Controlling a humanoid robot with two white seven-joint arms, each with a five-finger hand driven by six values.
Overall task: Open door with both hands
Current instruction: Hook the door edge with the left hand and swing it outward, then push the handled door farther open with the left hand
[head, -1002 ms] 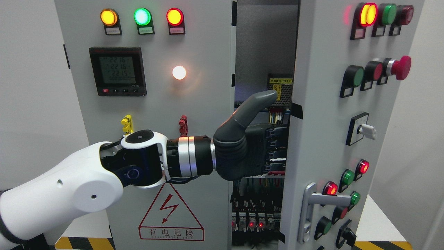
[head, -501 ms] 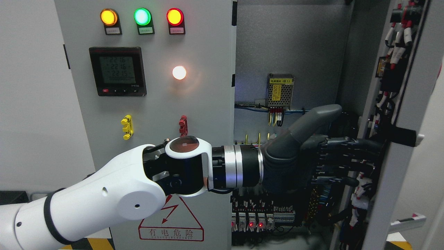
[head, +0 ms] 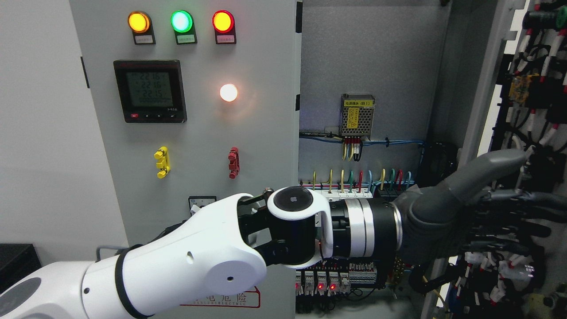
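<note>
The cabinet's right door (head: 489, 84) stands swung far open at the picture's right edge, its wired inner face (head: 542, 97) turned toward me. My left arm (head: 195, 266) comes in from the lower left and reaches across the opening. Its dark grey left hand (head: 509, 199) lies flat against the door's inner side, thumb (head: 491, 167) raised, fingers (head: 531, 198) stretched out straight and holding nothing. The left door (head: 199, 133) stays closed. My right arm does not show.
The open cabinet interior (head: 367, 57) holds a power module (head: 357, 110), coloured wires on a terminal row (head: 350, 181) and relays with red lights (head: 319, 283). The left door carries three lamps (head: 181, 21), a meter (head: 149, 91) and a warning label.
The right door has swung from slightly ajar to wide open, its button face turning out of sight. My left arm has extended rightward with it, the hand staying on the door's inner side.
</note>
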